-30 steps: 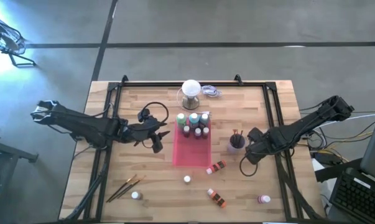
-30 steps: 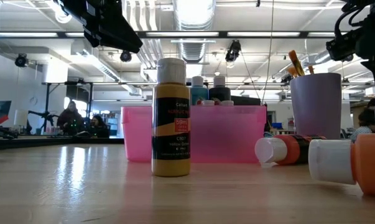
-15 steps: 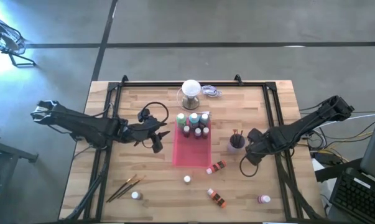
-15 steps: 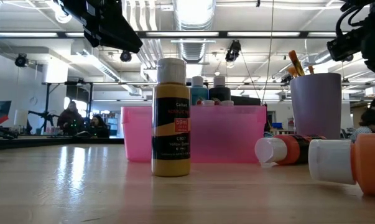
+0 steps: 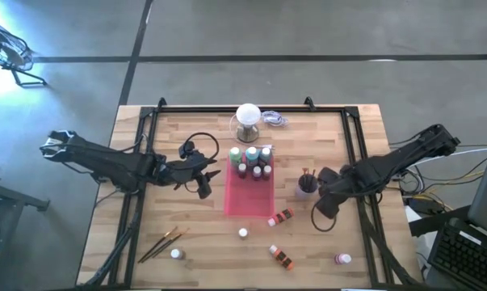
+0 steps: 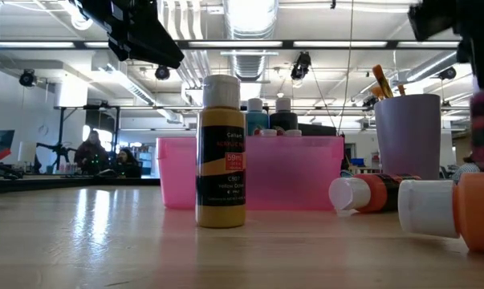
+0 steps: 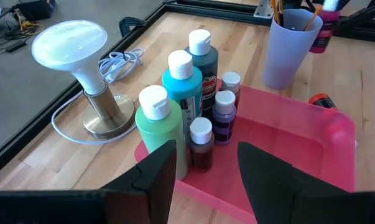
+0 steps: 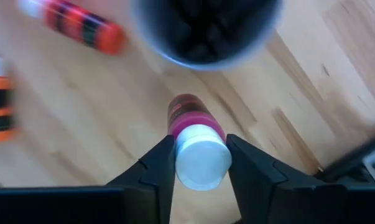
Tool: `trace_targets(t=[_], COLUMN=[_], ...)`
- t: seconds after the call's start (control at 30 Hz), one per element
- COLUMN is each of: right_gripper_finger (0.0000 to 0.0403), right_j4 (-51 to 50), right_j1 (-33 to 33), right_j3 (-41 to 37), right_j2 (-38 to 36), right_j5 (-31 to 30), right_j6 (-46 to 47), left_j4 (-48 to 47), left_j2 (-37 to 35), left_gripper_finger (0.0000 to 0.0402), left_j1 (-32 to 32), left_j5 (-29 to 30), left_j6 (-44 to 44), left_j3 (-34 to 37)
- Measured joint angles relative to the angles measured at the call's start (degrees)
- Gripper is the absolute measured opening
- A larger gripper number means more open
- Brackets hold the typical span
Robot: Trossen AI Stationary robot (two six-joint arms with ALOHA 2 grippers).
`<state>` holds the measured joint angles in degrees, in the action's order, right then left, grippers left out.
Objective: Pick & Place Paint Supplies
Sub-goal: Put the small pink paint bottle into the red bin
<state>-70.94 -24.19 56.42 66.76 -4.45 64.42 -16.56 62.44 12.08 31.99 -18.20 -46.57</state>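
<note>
In the right wrist view the right hand (image 8: 201, 163) was clamped on a pink paint bottle (image 8: 196, 149), white cap toward the camera, carried clear of the counter (image 5: 364, 145) just beside the lavender cup (image 5: 307, 187) that held brushes. The step in hand looked like the carry: a bottle picked up and on its way to the pink tray (image 5: 249, 198). Nearest the low camera stood a yellow ochre bottle (image 6: 221, 152) upright, with an orange bottle (image 6: 372, 193) lying on its side beside it and another orange one (image 6: 458, 209) at the frame edge. Loose supplies were left on the near part of the counter: two brushes (image 5: 164, 243), a small upright bottle (image 5: 177, 254) and another pink bottle (image 5: 342, 259). Farther in, the tray's far end held the green bottle (image 7: 159, 134), the teal bottle (image 7: 183, 87) and several small dark ones. The left hand (image 7: 206, 171) hovered to the left of the tray with its fingers apart, holding nothing. Behind the tray stood the white lamp (image 5: 248, 116). The next move probably called for swinging the pink bottle past the cup without knocking it and lowering it into the tray's free near half.
</note>
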Motion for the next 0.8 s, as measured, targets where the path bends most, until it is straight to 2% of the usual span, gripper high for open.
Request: trace_targets(t=[0.17,0.4,0.67,0.8], right_gripper_finger=[0.0114,0.0126,0.0117,0.0126], right_j4=[4.2,10.8,11.6,11.3], right_j1=[0.0,0.9,5.9,9.2], right_j3=[5.2,12.3,22.9,28.3], right_j2=[0.0,2.1,11.5,17.1], right_j5=[-0.5,-6.3,-7.1,-4.4], right_j6=[-5.0,-13.1,-30.5,-41.2], left_j4=[0.0,0.0,0.0,0.0], left_j2=[0.0,0.0,0.0,0.0], left_gripper_finger=[0.0177,0.0177,0.0177,0.0177], left_j1=[0.0,0.0,0.0,0.0], left_j5=[0.0,0.0,0.0,0.0], left_j6=[0.0,0.0,0.0,0.0], left_j3=[0.0,0.0,0.0,0.0])
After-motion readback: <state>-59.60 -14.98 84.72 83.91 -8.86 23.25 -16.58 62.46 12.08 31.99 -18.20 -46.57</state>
